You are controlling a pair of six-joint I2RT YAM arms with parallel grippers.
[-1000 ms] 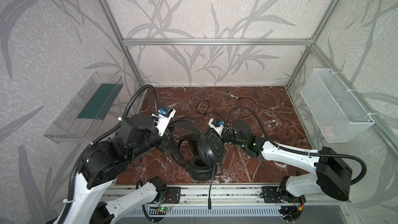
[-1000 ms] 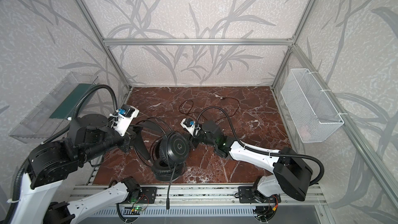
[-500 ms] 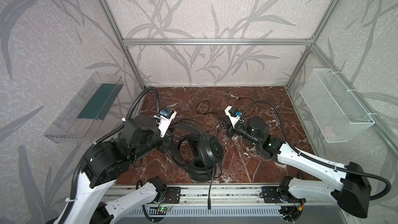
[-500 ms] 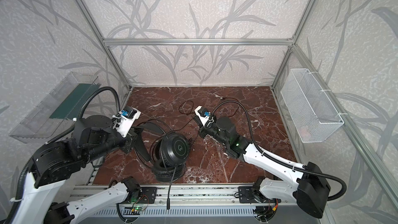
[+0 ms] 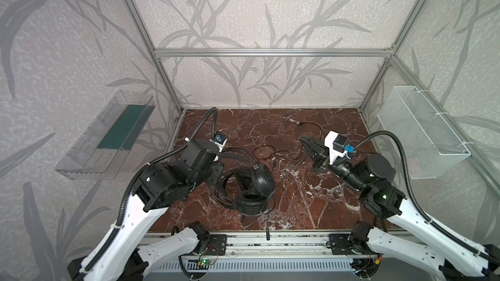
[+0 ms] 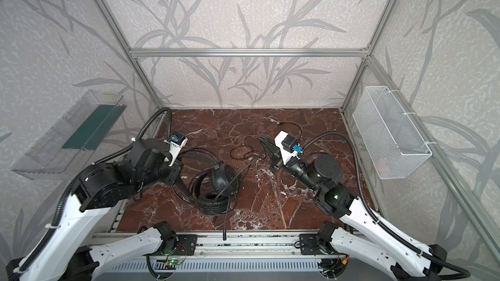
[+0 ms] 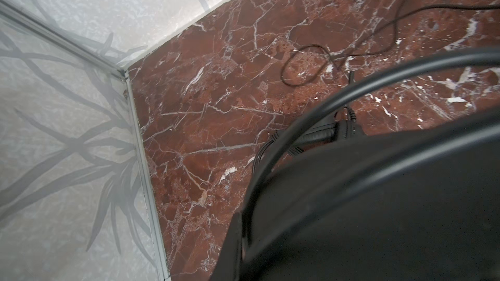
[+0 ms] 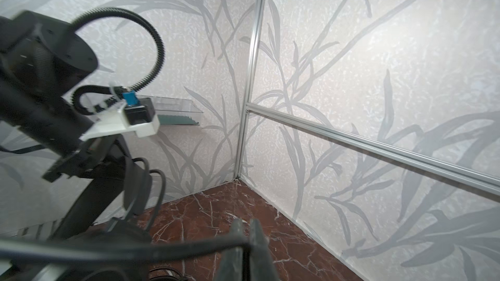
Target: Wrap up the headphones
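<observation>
Pinches cable [image 8: 176,247] in clenched right pincer [image 5: 304,140], far right of the headphones [image 5: 259,182]; clamps headband [image 5: 235,153] in left pincer [image 6: 185,191].

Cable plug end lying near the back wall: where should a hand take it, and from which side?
Pinch the cable just behind the plug, from straight above; it lies flat on bare table, with room either side.
</observation>
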